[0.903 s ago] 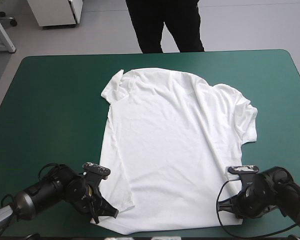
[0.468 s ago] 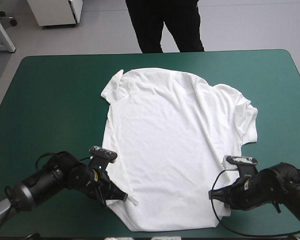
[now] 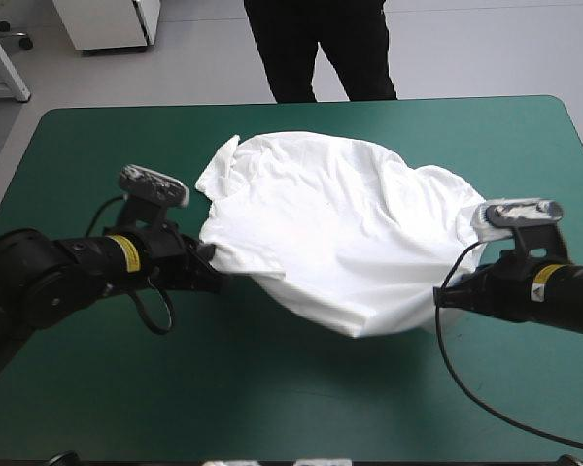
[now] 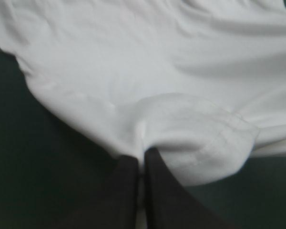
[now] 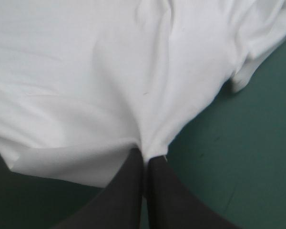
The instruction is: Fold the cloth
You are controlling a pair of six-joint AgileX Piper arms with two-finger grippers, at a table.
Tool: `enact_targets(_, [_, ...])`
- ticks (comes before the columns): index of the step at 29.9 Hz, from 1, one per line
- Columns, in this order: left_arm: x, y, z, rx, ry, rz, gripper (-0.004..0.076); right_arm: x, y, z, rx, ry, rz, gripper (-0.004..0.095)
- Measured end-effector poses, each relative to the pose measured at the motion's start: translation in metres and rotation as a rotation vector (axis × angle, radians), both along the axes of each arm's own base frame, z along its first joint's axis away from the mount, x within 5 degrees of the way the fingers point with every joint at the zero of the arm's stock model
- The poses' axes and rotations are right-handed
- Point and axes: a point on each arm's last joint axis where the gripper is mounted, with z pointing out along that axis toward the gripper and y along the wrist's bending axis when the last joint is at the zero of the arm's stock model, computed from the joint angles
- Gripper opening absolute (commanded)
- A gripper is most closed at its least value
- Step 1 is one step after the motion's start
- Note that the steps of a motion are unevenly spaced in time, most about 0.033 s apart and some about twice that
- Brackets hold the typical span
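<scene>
The white T-shirt (image 3: 340, 223) lies on the teal-green table, its collar end toward the far edge. Its hem half is lifted and doubled back over the body, sagging in a curve between the two grippers. At the shirt's left side my left gripper (image 3: 210, 254) is shut on a hem corner. In the left wrist view the black fingers (image 4: 155, 191) meet with a fold of the T-shirt (image 4: 190, 138) pinched between them. My right gripper (image 3: 449, 291) is shut on the other hem corner, and the right wrist view shows the T-shirt (image 5: 100, 86) bunching at its fingers (image 5: 126, 191).
Bare teal-green cover (image 3: 272, 398) spreads between the shirt and the table's near edge, where the hem lay before. The short sleeves (image 3: 222, 163) rest flat near the far edge. The right arm's black cable hangs in a loop over the near right of the table.
Both grippers have risen from the near edge and moved toward the table's middle, pulling the hem corners up and over the shirt's body. The near part of the table is now uncovered.
</scene>
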Motion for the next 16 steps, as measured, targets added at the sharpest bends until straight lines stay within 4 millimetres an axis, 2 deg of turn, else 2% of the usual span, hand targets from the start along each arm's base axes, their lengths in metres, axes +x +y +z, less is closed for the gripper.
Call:
enact_targets(4, [-0.001, 0.012, 0.049, -0.035, -0.237, 0.018, -0.0009, -0.006, -0.012, 0.046, -0.03, -0.213, -0.008, -0.0017])
enact_targets(8, [-0.002, 0.019, 0.084, -0.094, -0.444, 0.036, -0.0009, -0.01, -0.019, 0.082, -0.026, -0.445, -0.009, -0.0017])
enact_targets(13, [0.001, 0.018, 0.117, -0.175, -0.695, 0.035, -0.0009, -0.005, -0.019, 0.115, -0.011, -0.71, -0.002, -0.0017])
enact_targets(16, [0.006, 0.012, 0.131, -0.21, -0.843, 0.021, -0.0009, 0.005, -0.014, 0.13, -0.015, -0.86, 0.011, -0.0017])
